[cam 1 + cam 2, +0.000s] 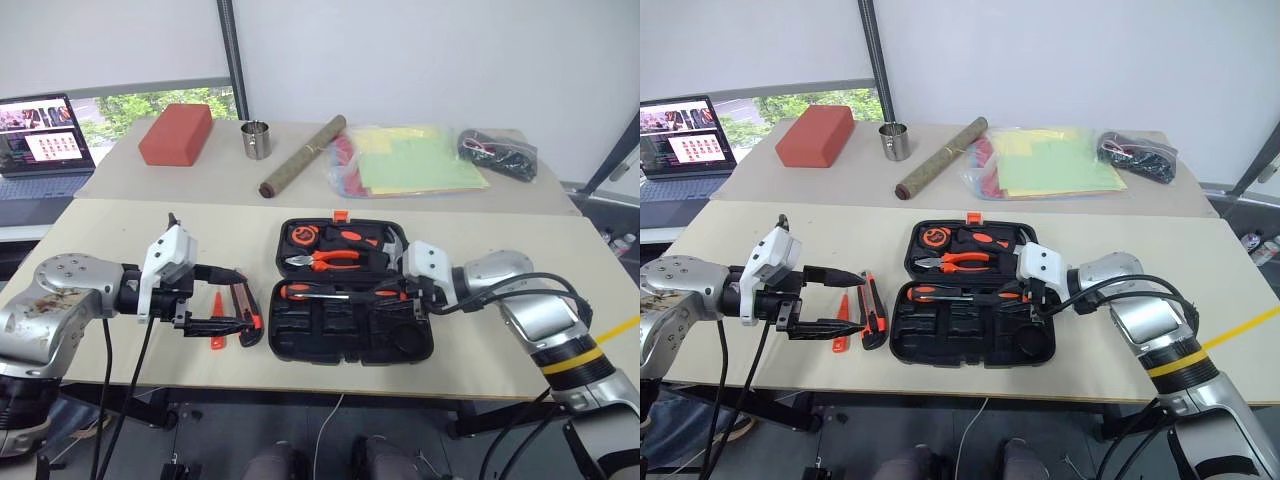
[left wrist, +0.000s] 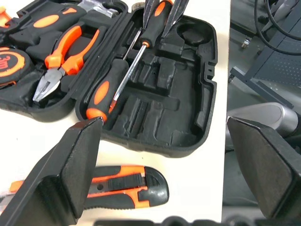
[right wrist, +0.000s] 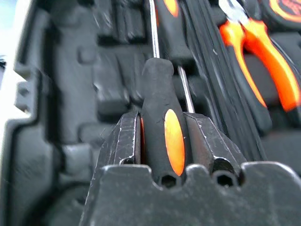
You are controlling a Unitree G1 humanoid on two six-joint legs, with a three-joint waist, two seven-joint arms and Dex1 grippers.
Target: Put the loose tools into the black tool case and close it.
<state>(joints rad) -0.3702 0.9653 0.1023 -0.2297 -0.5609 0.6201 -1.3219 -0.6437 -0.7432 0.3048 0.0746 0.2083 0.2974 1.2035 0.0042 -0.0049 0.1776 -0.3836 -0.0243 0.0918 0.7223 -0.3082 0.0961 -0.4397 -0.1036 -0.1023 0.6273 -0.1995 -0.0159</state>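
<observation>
Black tool case (image 1: 352,330) lies open on the near bench (image 1: 500,250), lid half away from the robot, orange latch (image 1: 340,215) at its far edge. Lid half holds a tape measure (image 1: 302,236), orange-handled pliers (image 1: 325,260) and a hammer (image 1: 392,243).

R gripper (image 3: 164,136) reaches in over the case from the right, jaws clamped on the orange-and-black handle of a screwdriver (image 3: 162,113); its steel shaft runs on over the moulded slots of the near half. A 2nd screwdriver (image 2: 106,92) lies just beside it in the near half, handle toward the case's left side, shaft parallel to the held one — shafts close together; can't tell if they touch.

L gripper (image 1: 830,300) hovers left of the case, pointing toward it, jaws wide open w/ nothing between them. Below and between the open fingers (image 2: 77,165), on the bench, lies the utility knife (image 1: 243,305), black w/ orange trim, just beside the case's left wall, not touching it as far as the wrist view shows. Small orange tester pen (image 1: 217,330) lies on the bench just left of the knife, partly hidden by the lower finger.

Far bench behind: red brick-shaped block (image 1: 177,133), steel cup (image 1: 257,139), brown rolled tube (image 1: 302,155), clear bag of coloured sheets (image 1: 410,160), black bundle of cables (image 1: 497,153). Laptop (image 1: 42,145), screen lit, off to the far left.
</observation>
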